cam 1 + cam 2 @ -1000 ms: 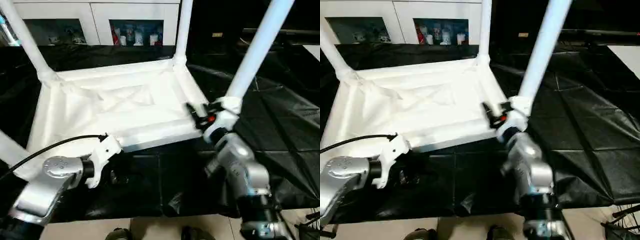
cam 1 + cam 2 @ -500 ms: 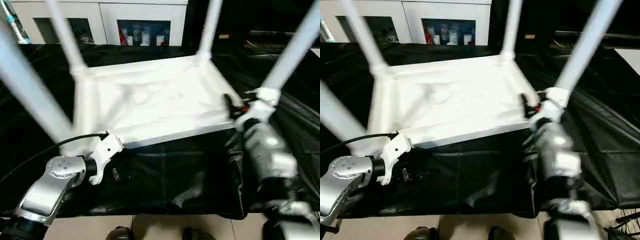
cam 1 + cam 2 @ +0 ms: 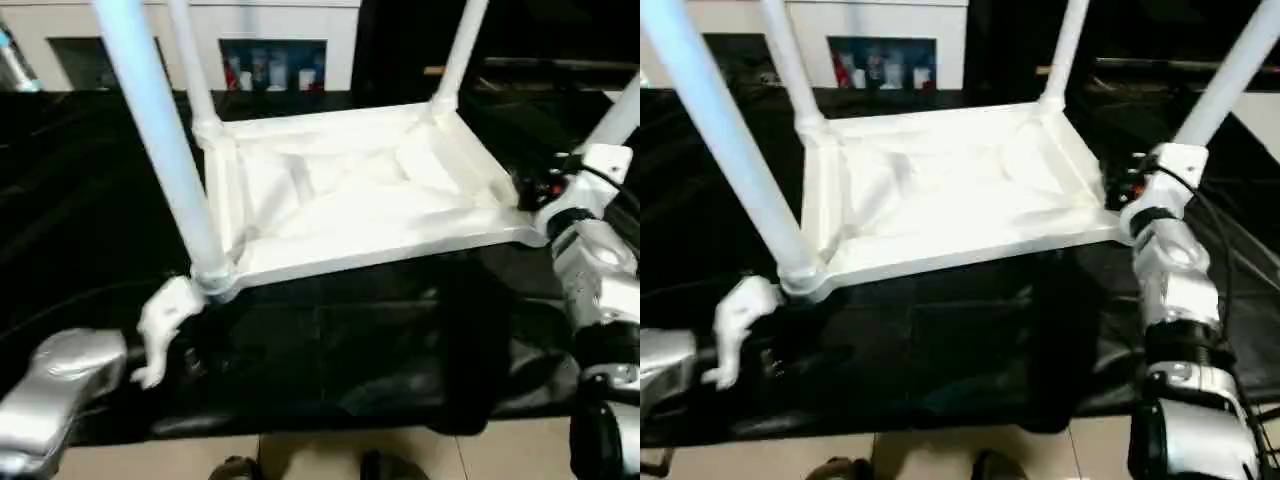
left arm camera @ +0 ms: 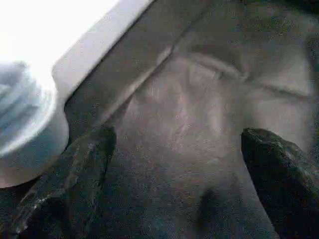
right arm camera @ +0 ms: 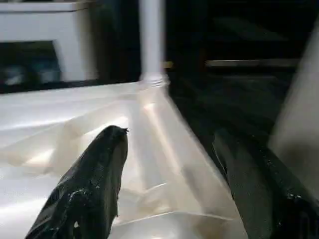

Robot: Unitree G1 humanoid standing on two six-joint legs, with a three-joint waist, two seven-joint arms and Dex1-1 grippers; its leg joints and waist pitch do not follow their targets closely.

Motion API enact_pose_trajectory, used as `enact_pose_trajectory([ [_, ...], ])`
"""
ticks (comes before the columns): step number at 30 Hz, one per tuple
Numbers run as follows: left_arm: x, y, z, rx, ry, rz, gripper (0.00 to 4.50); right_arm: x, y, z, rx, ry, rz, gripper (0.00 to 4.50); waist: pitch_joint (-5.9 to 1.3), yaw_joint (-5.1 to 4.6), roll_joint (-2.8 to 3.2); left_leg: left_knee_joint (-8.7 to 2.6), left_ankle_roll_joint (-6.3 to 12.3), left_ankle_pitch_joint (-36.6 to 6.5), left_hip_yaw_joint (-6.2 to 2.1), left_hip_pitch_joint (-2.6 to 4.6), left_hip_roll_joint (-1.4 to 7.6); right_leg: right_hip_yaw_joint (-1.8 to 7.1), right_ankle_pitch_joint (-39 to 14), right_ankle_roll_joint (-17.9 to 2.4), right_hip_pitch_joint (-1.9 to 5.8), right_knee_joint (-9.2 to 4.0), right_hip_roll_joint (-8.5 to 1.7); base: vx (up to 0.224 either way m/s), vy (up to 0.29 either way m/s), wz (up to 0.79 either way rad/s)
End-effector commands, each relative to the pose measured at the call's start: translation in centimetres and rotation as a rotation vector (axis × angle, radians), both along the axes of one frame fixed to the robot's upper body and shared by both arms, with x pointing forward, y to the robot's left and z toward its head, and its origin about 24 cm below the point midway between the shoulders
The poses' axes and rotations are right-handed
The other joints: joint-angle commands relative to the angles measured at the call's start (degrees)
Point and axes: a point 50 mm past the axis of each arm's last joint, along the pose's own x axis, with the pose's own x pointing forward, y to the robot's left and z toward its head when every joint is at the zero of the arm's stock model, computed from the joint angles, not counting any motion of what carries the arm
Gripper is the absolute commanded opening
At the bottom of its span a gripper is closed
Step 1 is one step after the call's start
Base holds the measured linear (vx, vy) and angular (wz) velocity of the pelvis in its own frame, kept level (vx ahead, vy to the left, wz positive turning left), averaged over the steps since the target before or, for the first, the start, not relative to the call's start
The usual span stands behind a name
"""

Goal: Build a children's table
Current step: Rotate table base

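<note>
Left fingers (image 4: 75,179) first: two black ones, spread about as wide as they go, nothing between them. Under them is just the black sheet (image 4: 199,114) covering the surface. They sit right beside the table's socket at my 7 o'clock without touching it.

Right fingers (image 5: 94,184): also two, roughly two thirds open, and clamped on the table (image 3: 350,200) at its corner out at my 3 o'clock. That's where the leg comes up, and the rim runs away between them.

Count: one top (image 3: 940,190), four legs (image 3: 160,150). All four are already in their corner sockets.

Looks: the table is lying upside down on the surface at 12 o'clock, straight ahead of me. It's white plastic, and the ribbed underside faces up with a shallow rim all round. The legs are long white tubes sticking up past the upper edge of my view, slightly splayed. The socket at 7 o'clock is a round collar, and its leg rises from it.

Further out at 12 o'clock there's one white cabinet (image 3: 270,65) with glass doors and small stuff inside.

Compared with a second ago, the whole table has swung toward 3 o'clock. The left near corner was way off at my 9 o'clock edge; now it's in by my left fingers. My right hand went with its corner, from the middle out to 3 o'clock. The cabinet hasn't shifted, so it's the table that moved.
</note>
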Motion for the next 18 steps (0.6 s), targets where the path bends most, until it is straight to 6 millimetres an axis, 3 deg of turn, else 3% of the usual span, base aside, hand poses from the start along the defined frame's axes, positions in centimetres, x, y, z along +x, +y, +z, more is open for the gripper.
enact_pose_trajectory([
  [1, 0.1, 1.6, 1.3, -0.036, -0.027, 0.045, 4.48, -0.3, 1.6, -0.6, -0.038, 0.01, 0.098, 3.1, -4.13, 0.06, 0.22, -3.96, 3.86, -14.7, -0.07, 1.05, 0.55, 0.68, -16.4, -10.8, 2.97, -3.5, -0.53, 0.0, 0.0, 0.0],
  [2, 0.0, 2.9, 2.0, -0.061, -0.035, 0.082, 4.48, -0.7, 2.6, -1.1, -0.045, 0.016, 0.146, 3.1, -3.93, 0.15, 0.34, -4.08, 3.14, -16.0, 0.0, 1.19, 0.48, 0.67, -17.6, -10.5, 2.81, -3.66, -0.35, 0.0, 0.0, 0.0],
  [3, 0.0, 2.9, 2.0, -0.061, -0.035, 0.082, 4.48, -0.7, 2.6, -1.1, -0.045, 0.016, 0.146, 3.1, -4.04, 0.17, 0.35, -4.12, 2.91, -16.2, -0.03, 1.29, 0.56, 0.7, -17.6, -10.4, 2.83, -3.57, -0.41, 0.0, 0.0, 0.0],
  [4, 0.1, 4.6, 3.1, -0.114, -0.048, 0.133, 4.48, -1.5, 3.4, -2.3, -0.049, 0.043, 0.144, 3.1, -4.02, 0.12, 0.39, -4.27, 2.74, -16.4, -0.16, 1.32, 0.65, 0.67, -17.7, -10.4, 2.83, -3.55, -0.38, 0.0, 0.0, 0.0],
  [5, 0.1, 5.3, 3.6, -0.141, -0.055, 0.151, 4.48, -1.9, 3.7, -2.8, -0.049, 0.052, 0.131, 3.1, -3.99, 0.44, 0.42, -4.21, 2.23, -15.9, 0.09, 1.6, 0.42, 0.86, -17.3, -10.1, 2.53, -3.55, -0.28, 0.0, 0.0, 0.0],
  [8, 0.4, 6.7, 4.8, -0.218, -0.085, 0.182, 4.48, -3.1, 3.8, -4.2, -0.001, 0.067, 0.028, 3.1, -3.99, 0.36, 0.7, -4.57, 1.07, -17.1, -0.15, 1.82, 0.65, 0.79, -16.2, -10.5, 2.5, -3.4, -0.1, 0.0, 0.0, 0.0],
  [12, 1.4, 6.7, 6.0, -0.34, -0.137, 0.182, 4.48, -5.0, 3.2, -6.0, 0.07, 0.086, -0.137, 3.1, -3.99, 0.74, 1.15, -4.85, -0.86, -19.1, -0.31, 1.96, 0.66, 0.92, -16.4, -9.7, 2.47, -3.25, -0.35, 0.0, 0.0, 0.0],
  [16, 1.7, 6.5, 6.1, -0.363, -0.149, 0.178, 4.48, -5.6, 3.1, -6.4, 0.067, 0.091, -0.166, 3.1, -3.92, 0.39, 0.86, -4.86, -1.13, -19.8, -0.28, 1.72, 0.54, 0.94, -16.6, -8.9, 2.69, -3.38, -0.44, 0.0, 0.0, 0.0],
  [18, 2.6, 5.6, 6.1, -0.393, -0.172, 0.16, 4.48, -7.0, 2.7, -7.1, 0.065, 0.105, -0.251, 3.1, -3.84, 0.27, 0.79, -4.87, -1.2, -19.4, -0.24, 1.7, 0.49, 1.07, -17.9, -7.9, 2.63, -3.74, -0.49, 0.0, 0.0, 0.0],
])
